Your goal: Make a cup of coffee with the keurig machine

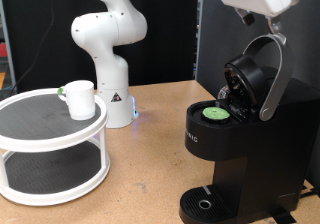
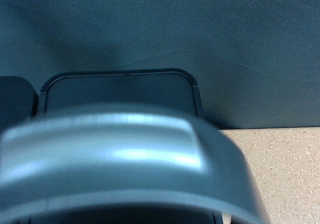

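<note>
The keurig machine (image 1: 225, 154) stands at the exterior view's right with its lid swung open. Its silver-grey lid handle (image 1: 272, 74) points up. A green-topped pod (image 1: 214, 112) sits in the open holder. My gripper (image 1: 260, 24) hangs at the exterior view's top right, right above the top of the lid handle. In the wrist view the handle (image 2: 120, 154) is a blurred grey arc very close to the camera, and my fingers do not show. The cup (image 1: 79, 99), a small white mug, stands on the top tier of a round shelf at the exterior view's left, far from the gripper.
The round white two-tier shelf (image 1: 40, 124) fills the exterior view's lower left. A white robot arm (image 1: 108, 44) stands behind it on the wooden table (image 1: 150, 154). The machine's round drip tray (image 1: 205, 204) is bare. A dark wall stands behind.
</note>
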Motion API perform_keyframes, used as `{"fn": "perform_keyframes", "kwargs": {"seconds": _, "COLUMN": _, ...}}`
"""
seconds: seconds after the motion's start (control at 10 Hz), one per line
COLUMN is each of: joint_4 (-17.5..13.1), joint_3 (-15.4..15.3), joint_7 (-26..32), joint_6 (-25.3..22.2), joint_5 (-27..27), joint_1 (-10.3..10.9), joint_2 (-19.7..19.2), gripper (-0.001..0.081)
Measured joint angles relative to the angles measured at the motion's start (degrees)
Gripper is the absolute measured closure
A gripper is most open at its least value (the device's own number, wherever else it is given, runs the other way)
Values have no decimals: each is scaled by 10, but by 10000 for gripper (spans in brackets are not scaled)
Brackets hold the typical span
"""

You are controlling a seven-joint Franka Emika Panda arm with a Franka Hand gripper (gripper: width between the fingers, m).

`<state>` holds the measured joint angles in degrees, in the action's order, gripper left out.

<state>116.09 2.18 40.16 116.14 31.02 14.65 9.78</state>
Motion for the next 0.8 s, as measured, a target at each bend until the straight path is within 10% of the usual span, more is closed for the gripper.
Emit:
{"fn": "perform_keyframes", "kwargs": {"seconds": 0.2, "joint_4": 0, "joint_3": -15, "joint_7": -12, "joint_6": 16, "joint_5": -1, "joint_1": 1, "joint_2": -5, "gripper": 93}}
{"fn": "perform_keyframes", "kwargs": {"seconds": 0.6, "joint_4": 0, "joint_3": -33, "joint_7": -24, "joint_6": 34, "joint_5": -1, "joint_1": 1, "joint_2": -11, "gripper": 597}}
{"fn": "perform_keyframes", "kwargs": {"seconds": 0.8, "joint_4": -1, "joint_3": -37, "joint_7": -25, "joint_6": 36, "joint_5": 0, "joint_1": 1, "joint_2": -11, "gripper": 725}}
